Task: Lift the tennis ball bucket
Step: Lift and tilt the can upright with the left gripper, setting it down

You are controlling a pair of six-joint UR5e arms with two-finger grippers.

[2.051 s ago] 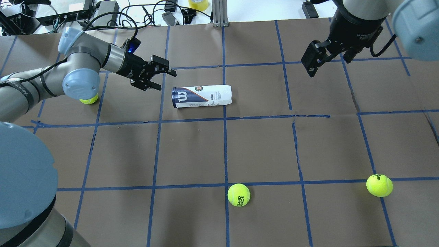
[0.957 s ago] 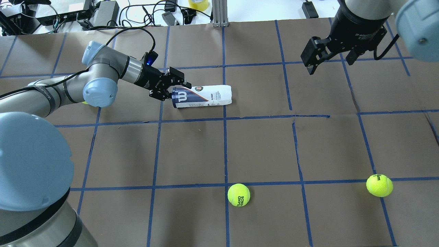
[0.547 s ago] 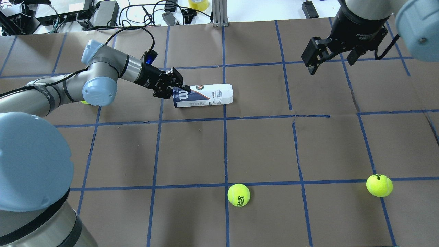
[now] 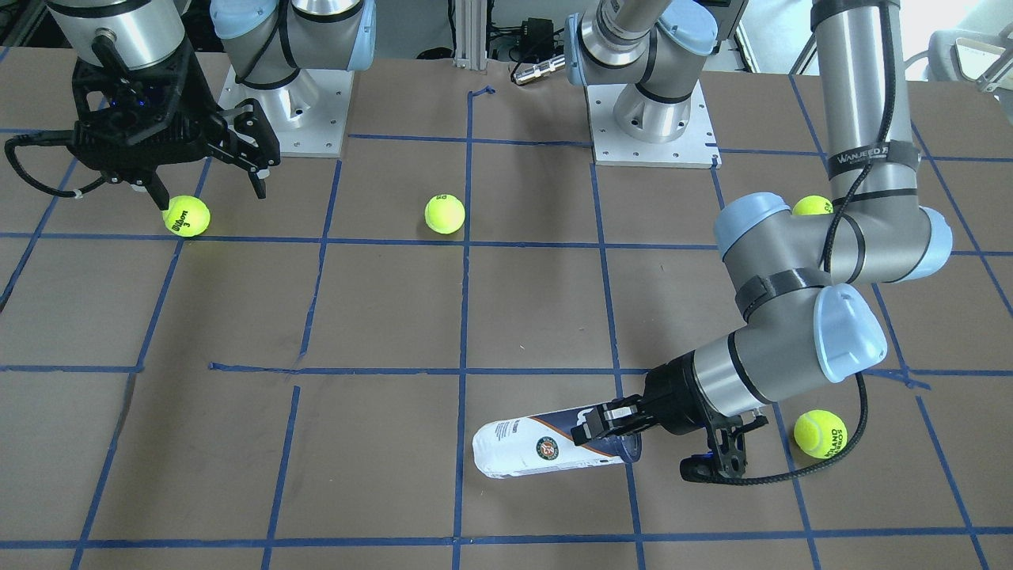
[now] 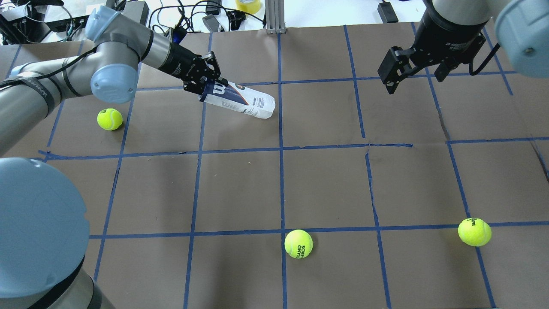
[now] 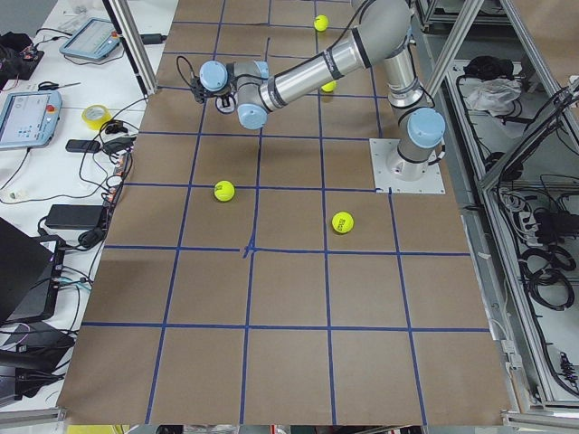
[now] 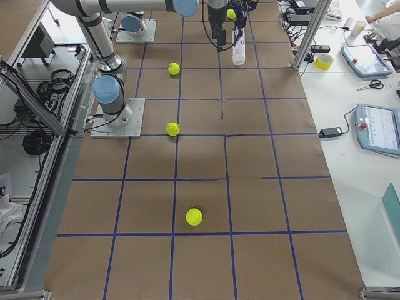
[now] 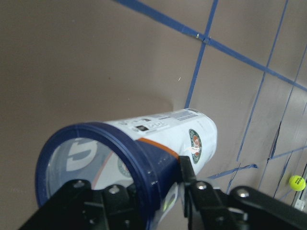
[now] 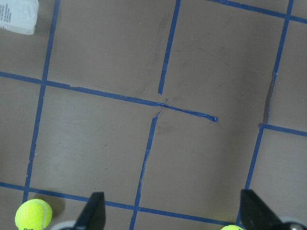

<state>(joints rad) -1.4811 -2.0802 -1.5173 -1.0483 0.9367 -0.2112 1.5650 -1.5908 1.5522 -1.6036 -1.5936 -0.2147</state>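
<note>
The tennis ball bucket (image 5: 244, 102) is a slim white can with a navy end bearing a W logo. It hangs tilted, navy end up and white end low by the table. My left gripper (image 5: 209, 81) is shut on its navy rim. The grip also shows in the front view, with the gripper (image 4: 605, 427) on the bucket (image 4: 532, 453). In the left wrist view one finger (image 8: 188, 176) presses the rim of the bucket (image 8: 158, 143). My right gripper (image 5: 414, 79) is open and empty, high at the far right, and shows in the front view (image 4: 207, 190).
Yellow-green tennis balls lie on the brown gridded table: one at the left (image 5: 110, 119), one at front centre (image 5: 298, 243), one at front right (image 5: 474, 231). Cables and boxes (image 5: 128, 13) sit past the far edge.
My left gripper closed on the bucket's navy rim, then raised it and drew it toward the far left. The bucket now hangs tilted instead of lying flat. The right arm has barely moved.
</note>
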